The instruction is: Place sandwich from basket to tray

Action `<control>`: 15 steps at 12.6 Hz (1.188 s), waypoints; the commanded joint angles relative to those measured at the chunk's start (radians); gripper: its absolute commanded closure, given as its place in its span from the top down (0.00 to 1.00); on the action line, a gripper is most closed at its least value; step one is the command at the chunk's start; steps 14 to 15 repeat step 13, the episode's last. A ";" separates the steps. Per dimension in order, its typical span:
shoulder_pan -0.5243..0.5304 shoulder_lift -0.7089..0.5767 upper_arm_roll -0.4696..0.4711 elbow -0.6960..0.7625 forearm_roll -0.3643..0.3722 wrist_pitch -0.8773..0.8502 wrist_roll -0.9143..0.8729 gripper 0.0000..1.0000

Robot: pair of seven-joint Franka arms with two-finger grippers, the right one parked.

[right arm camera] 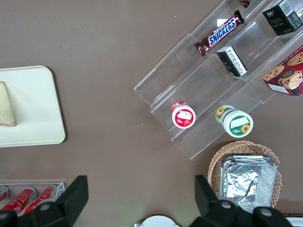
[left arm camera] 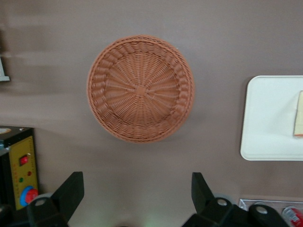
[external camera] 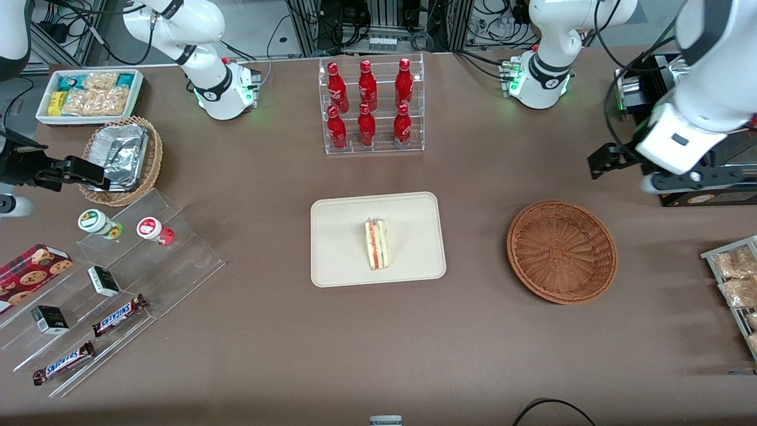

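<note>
While the sandwich (external camera: 377,243) is resting on the tray (external camera: 337,260) mid-desk, your hand (left arm camera: 137,198) is hovering wide open and empty, high beside the bare basket (external camera: 562,251) at the working arm's end.

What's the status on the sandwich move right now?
Claw open, empty, raised over the table near the basket. Sandwich lying on the tray. Basket empty. Nothing in the way.
</note>
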 commanded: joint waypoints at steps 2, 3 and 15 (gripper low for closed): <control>0.038 0.017 -0.013 0.034 -0.014 -0.007 0.044 1.00; 0.037 0.031 -0.003 0.053 -0.014 -0.013 0.047 1.00; 0.008 0.075 0.047 0.130 0.003 -0.028 0.047 1.00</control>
